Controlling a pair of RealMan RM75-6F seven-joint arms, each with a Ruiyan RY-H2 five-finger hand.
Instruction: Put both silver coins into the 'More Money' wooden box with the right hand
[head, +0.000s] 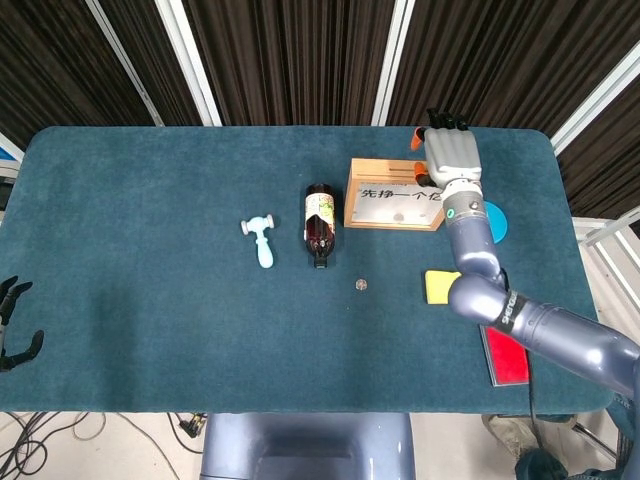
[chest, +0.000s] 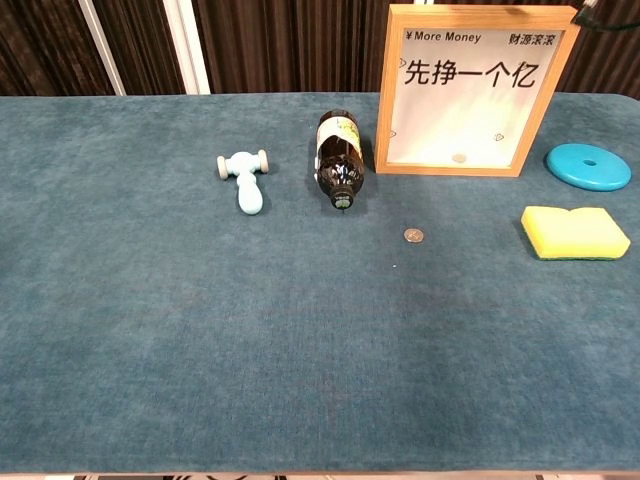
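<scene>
At the far right of the table (head: 150, 200), the right hand (head: 450, 157) is hovering above the top of the wooden box (chest: 473, 90), its back facing up. In the chest view a small round shape, probably one coin (chest: 459, 158), is lying at the bottom of the box behind its clear front, so I judge the first coin to be in and the drop step to be at its end. The other coin (chest: 413, 235) is lying on the cloth in front of the box, between the bottle (chest: 339, 155) and the yellow sponge (chest: 574, 231), well apart from the hand.

The next move, as I read it, calls for the right hand to come away from the box, travel towards the near side to that coin, and close its fingers on a thin, flat thing lying on soft cloth, which looks fiddly to pinch.

The fingers (head: 448, 124) are pointing away over the box's back edge. From here I cannot tell how far they are spread, nor whether anything is between them. The left hand (head: 12, 320) is hanging off the table's left edge, its fingers apart and holding nothing.
</scene>
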